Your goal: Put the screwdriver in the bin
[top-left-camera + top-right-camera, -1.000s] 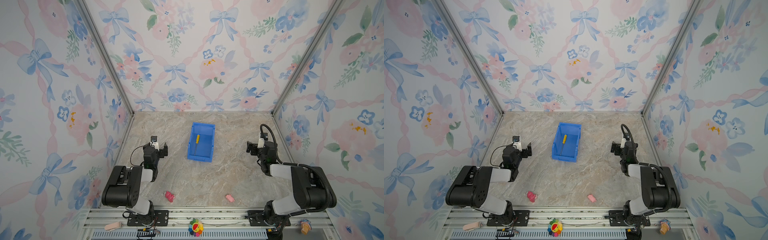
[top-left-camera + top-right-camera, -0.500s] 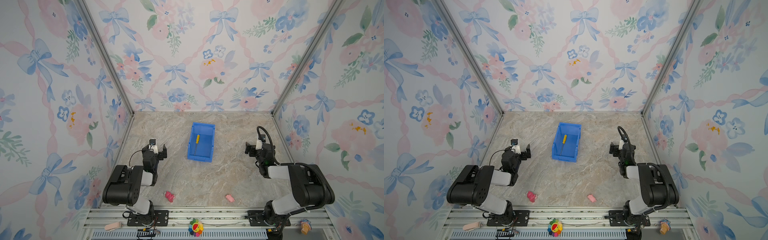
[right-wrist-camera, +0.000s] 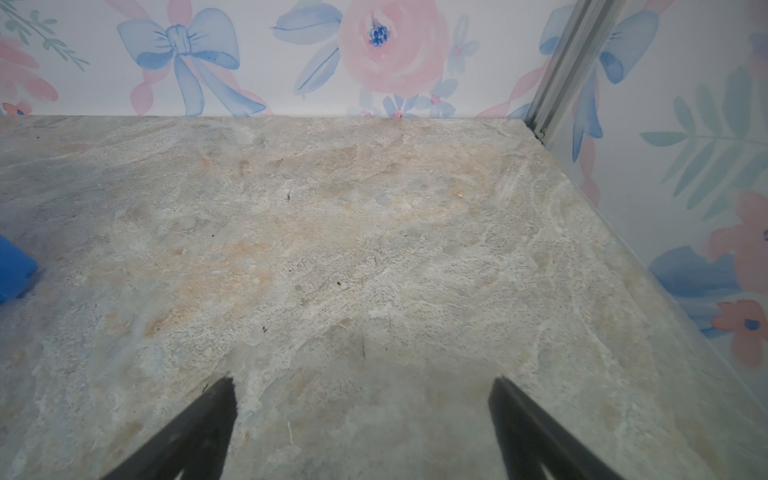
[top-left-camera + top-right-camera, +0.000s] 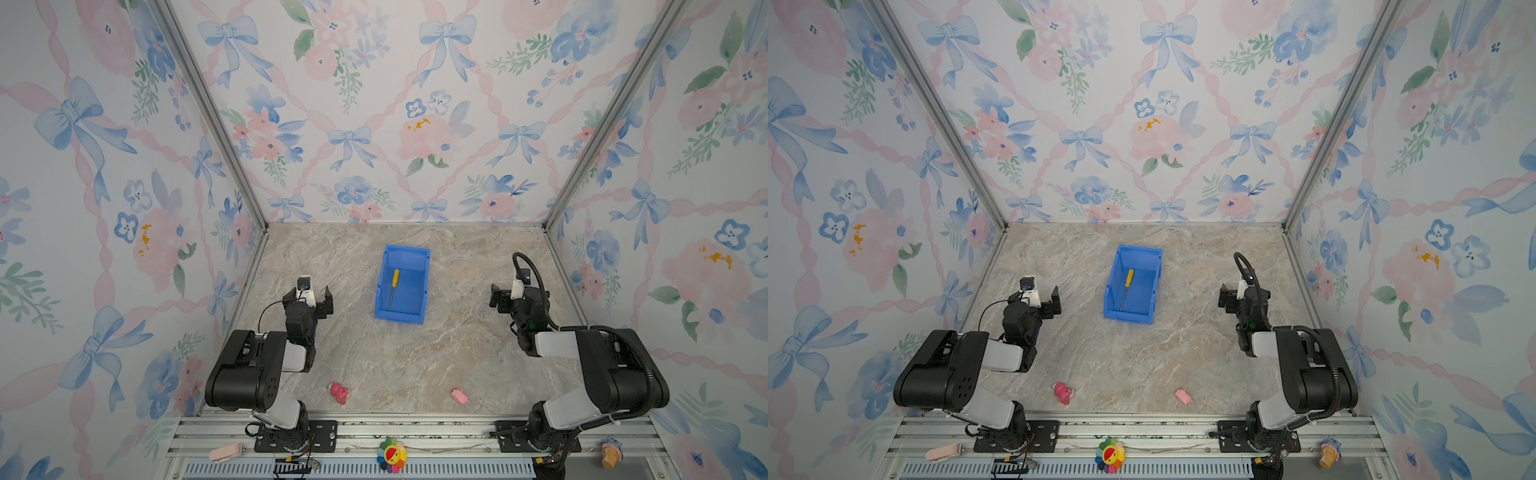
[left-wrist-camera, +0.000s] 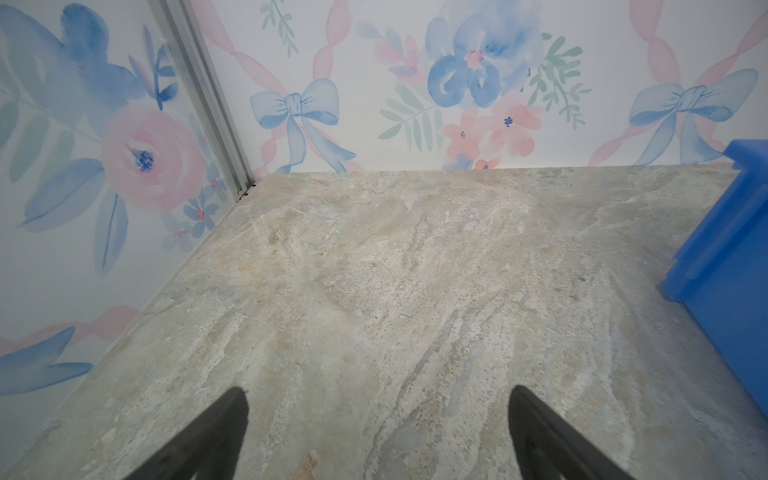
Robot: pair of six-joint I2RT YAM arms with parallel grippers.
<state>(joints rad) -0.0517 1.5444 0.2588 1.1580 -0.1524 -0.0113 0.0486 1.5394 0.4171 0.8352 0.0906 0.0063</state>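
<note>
Both top views show screwdriver inside bin; wrist views only its wall.

From my station I can read nothing in any view: no lettering, label, brand mark, number or sign is legible.
</note>
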